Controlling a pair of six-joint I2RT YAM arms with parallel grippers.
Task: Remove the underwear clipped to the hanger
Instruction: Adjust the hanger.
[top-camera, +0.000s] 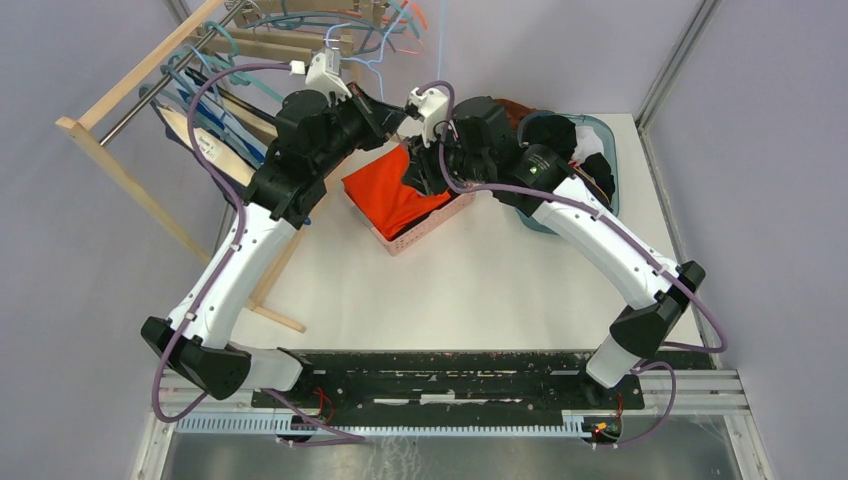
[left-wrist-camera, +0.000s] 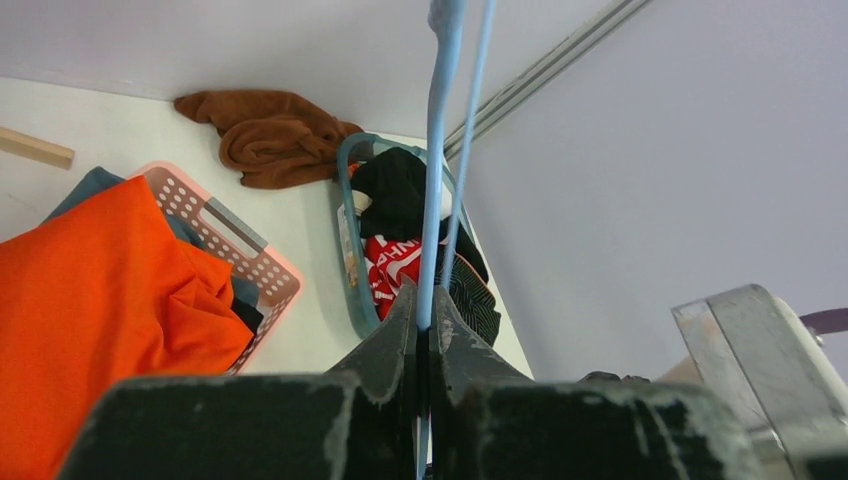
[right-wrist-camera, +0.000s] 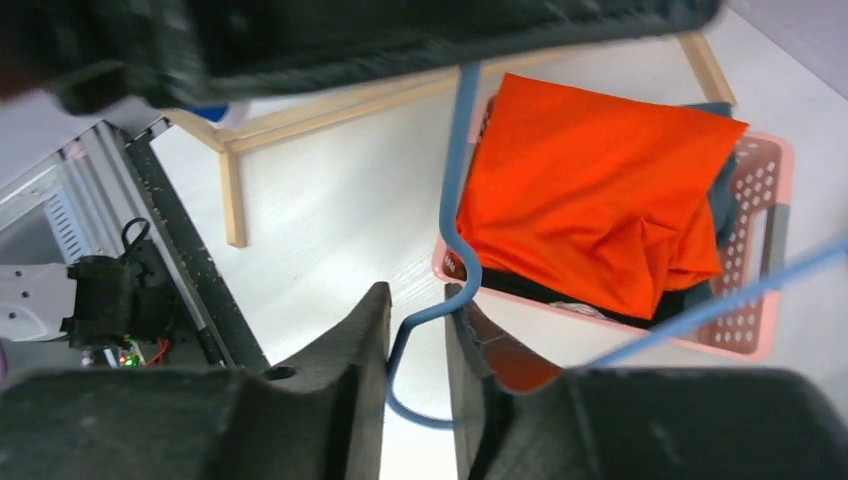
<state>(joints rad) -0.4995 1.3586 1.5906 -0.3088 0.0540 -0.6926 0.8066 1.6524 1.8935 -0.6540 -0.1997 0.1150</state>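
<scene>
My left gripper is shut on the thin light-blue wire of a hanger, which runs straight up out of the left wrist view. My right gripper has a bent loop of the same blue hanger between its fingers, and the wire touches both inner faces. Both grippers meet high above the pink basket. Dark navy, blue and beige underwear hangs on hangers at the wooden rack on the far left. No underwear shows on the held hanger in either wrist view.
An orange garment fills the pink basket in the middle of the table. A teal basket of mixed clothes stands at the back right. A brown cloth lies by the back wall. More hangers hang on the rail.
</scene>
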